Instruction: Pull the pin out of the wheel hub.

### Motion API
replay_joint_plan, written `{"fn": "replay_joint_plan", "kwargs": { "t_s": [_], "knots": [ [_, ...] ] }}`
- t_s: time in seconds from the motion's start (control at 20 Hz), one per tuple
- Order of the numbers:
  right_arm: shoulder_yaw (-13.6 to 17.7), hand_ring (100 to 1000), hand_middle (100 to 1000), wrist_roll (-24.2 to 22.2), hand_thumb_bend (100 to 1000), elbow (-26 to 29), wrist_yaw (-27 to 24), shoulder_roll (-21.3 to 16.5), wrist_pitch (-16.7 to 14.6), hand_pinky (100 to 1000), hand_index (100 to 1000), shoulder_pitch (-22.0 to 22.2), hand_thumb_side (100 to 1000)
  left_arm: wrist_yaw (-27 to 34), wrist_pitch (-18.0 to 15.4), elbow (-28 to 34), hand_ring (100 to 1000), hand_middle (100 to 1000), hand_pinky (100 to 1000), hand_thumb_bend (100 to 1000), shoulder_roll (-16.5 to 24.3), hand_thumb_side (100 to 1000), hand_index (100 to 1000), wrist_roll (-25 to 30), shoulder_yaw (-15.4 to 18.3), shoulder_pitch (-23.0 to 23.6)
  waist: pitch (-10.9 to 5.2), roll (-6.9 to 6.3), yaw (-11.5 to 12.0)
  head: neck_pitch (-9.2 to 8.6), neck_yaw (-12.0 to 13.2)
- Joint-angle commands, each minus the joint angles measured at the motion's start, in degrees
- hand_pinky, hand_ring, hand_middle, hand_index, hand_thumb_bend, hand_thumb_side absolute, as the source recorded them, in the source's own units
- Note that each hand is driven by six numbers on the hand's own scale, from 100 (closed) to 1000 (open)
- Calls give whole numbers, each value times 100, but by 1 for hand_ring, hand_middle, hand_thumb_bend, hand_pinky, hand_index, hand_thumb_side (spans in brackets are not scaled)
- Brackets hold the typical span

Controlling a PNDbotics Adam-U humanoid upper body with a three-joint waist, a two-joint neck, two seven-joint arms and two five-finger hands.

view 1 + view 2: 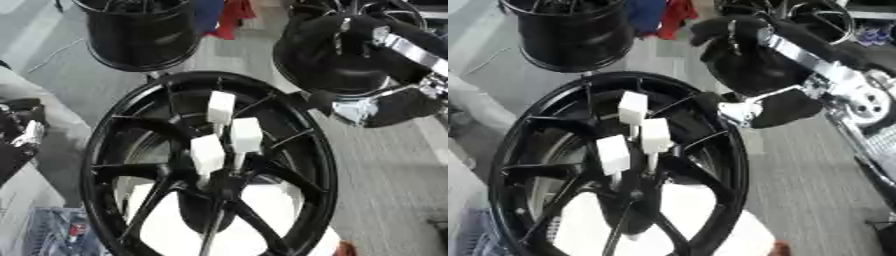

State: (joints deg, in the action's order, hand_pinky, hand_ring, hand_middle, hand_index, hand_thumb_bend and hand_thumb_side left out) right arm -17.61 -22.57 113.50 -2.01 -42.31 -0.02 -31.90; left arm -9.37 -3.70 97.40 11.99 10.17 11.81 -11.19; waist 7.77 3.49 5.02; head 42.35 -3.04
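**Three white-capped pins standing in the hub, right hand off at the rim**

The big black wheel (pixel 206 165) lies nearly flat, face up and leaning a little, its spokes running in to the hub (pixel 219 182) low in the middle. Three pins stick out of that hub, each with a white block-shaped head on a thin pale shaft. Their long axes run from the hub up and outward toward the viewer, roughly parallel to one another. The top pin (pixel 220 108) reaches highest; the right pin (pixel 246 135) sits just below and beside it; the left pin (pixel 207 154) is lowest, its shaft going down into the hub. The heads sit close together, and I cannot tell whether they touch.

The robot's right hand (pixel 773 109) comes in from the upper right on a black and silver arm. It hangs at the wheel's upper right rim, well apart from the pins, one dark finger (pixel 709 101) pointing toward the rim. It holds nothing; whether the rest of the fingers are curled or straight, I cannot tell. The left hand shows only at the far left edge of the left eye view.

Counting wheels: the big one up front, a second black rim (pixel 140 32) standing behind at the upper left, and a third (pixel 794 20) behind the right arm. The floor (pixel 394 175) is grey with faint board lines. Something blue and red (pixel 223 17) shows at the far edge between the two back rims, and white shows through the lower spokes of the front wheel.
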Motion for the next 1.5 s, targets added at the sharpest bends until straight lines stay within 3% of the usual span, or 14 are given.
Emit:
{"fn": "replay_joint_plan", "kwargs": {
  "t_s": [0.05, 0.25, 0.45, 0.95, 1.5],
  "knots": [
    [-304, 801, 833, -726, 342, 96, -167, -364, 172, 739, 929, -392, 269, -18, -13, 79, 568, 655, 556, 166, 81, 451, 743, 30, -32, -43, -79, -3, 14, 42, 18],
    [-642, 810, 837, -1457, 359, -68, -245, -359, 386, 749, 932, -897, 278, -22, -19, 77, 568, 656, 557, 165, 98, 452, 744, 59, -44, -42, -90, 8, 35, 54, 42],
    [-836, 812, 837, -1758, 368, -376, -169, -225, 444, 752, 932, -1198, 284, -19, -26, 76, 568, 656, 557, 164, 110, 452, 744, 74, -54, -41, -97, 5, 62, 61, 50],
    [-1206, 821, 836, -2122, 360, -1261, 406, 272, 222, 763, 934, -1651, 295, -15, -43, 73, 569, 657, 558, 160, 104, 452, 744, 107, -83, -47, -94, -21, 116, 79, 25],
    [-1261, 810, 812, -2175, 354, -1938, 932, 541, -103, 762, 932, -1718, 297, -21, -48, 74, 570, 657, 559, 156, 86, 454, 745, 114, -85, -48, -74, -33, 143, 95, 30]
  ]
}}
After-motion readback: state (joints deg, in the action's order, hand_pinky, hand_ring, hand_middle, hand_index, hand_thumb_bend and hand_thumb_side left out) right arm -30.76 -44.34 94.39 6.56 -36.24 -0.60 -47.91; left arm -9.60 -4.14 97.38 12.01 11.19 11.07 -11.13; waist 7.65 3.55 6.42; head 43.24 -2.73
